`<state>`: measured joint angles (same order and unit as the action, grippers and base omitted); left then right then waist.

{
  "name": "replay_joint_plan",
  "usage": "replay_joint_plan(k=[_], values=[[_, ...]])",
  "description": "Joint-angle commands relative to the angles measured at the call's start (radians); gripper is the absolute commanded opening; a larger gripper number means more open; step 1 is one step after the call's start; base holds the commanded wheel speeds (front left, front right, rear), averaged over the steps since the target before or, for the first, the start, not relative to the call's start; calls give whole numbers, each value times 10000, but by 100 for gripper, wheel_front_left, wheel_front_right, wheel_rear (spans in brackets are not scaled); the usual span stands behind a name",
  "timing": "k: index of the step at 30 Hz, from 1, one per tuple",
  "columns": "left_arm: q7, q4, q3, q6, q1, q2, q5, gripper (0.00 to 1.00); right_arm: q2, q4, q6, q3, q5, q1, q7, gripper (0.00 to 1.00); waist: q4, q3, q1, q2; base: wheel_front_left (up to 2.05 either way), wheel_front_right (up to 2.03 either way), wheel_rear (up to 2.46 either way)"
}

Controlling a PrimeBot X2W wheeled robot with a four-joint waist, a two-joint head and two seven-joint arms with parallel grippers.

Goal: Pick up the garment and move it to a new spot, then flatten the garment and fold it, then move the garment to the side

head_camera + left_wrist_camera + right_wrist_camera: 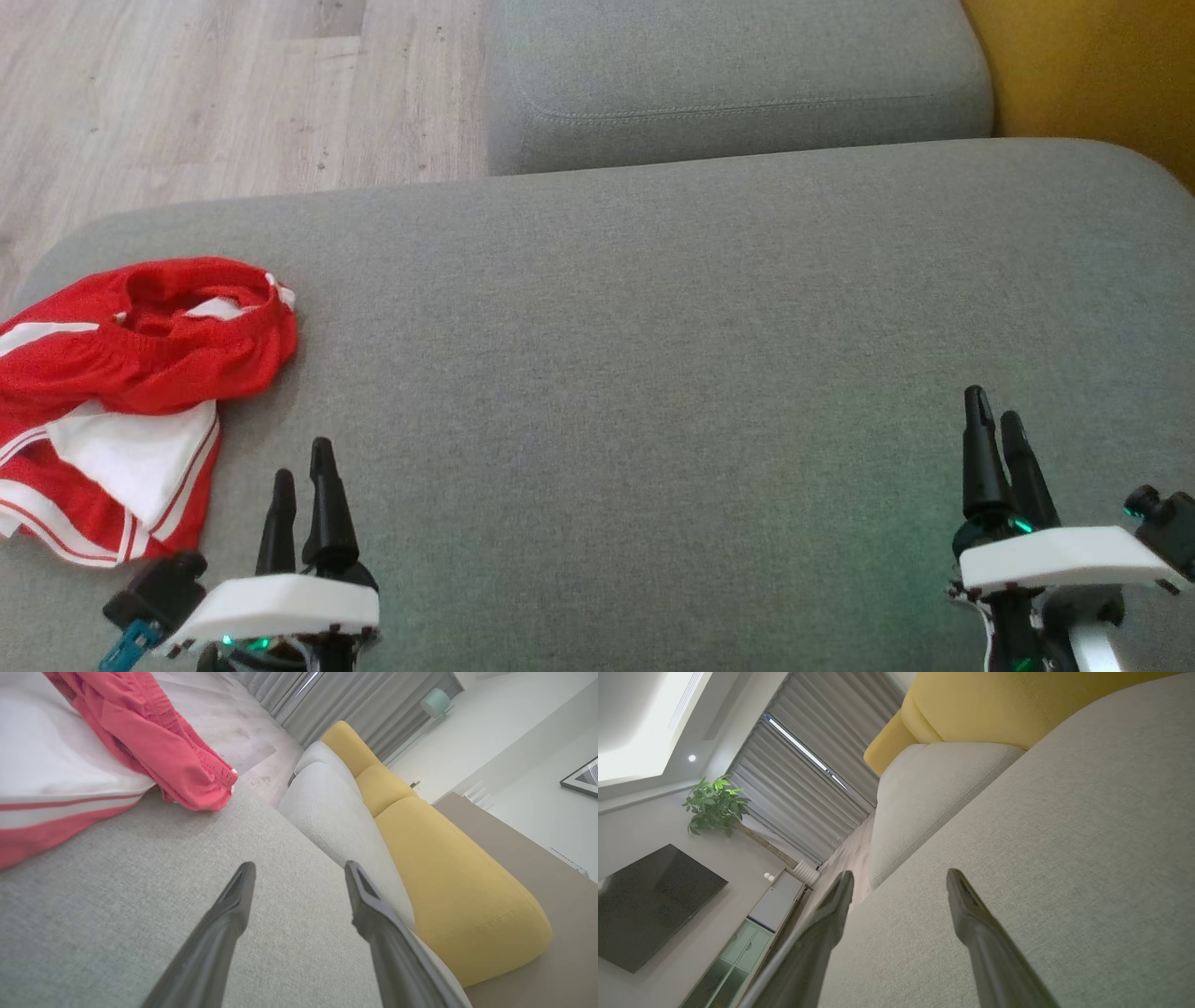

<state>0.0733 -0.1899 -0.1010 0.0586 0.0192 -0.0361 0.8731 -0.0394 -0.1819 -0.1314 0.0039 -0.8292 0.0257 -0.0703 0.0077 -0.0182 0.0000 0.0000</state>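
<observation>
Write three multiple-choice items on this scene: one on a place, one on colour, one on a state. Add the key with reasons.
1. Where on the grey cushion does the garment lie?
A. At its left end
B. In its middle
C. At its right end

2. What colours is the garment?
A. Blue and yellow
B. Red and white
C. All black

3. How do the left hand and the right hand stand?
A. Both open, holding nothing
B. Left shut on the garment
C. Both shut on the garment

Key:
1 A: the head view shows it crumpled by the cushion's left edge, just beyond the left hand.
2 B: it is red cloth with white panels and stripes.
3 A: each wrist view shows its hand spread wide over bare cushion.
</observation>
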Motion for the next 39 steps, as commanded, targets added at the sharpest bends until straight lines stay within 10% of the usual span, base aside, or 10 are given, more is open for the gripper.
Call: replay_joint_plan(k=[1,39], values=[[129,463,56,-107,-357,-94,-394,100,-64,447,4,191,389,-226,-146,100,17,-3,0,0,0,0,0],[1212,1231,-995,-686,-270,-123,-5433,100,-91,1333,6,503,5154,85,-1238,100,142,-120,0,0,0,0,0]])
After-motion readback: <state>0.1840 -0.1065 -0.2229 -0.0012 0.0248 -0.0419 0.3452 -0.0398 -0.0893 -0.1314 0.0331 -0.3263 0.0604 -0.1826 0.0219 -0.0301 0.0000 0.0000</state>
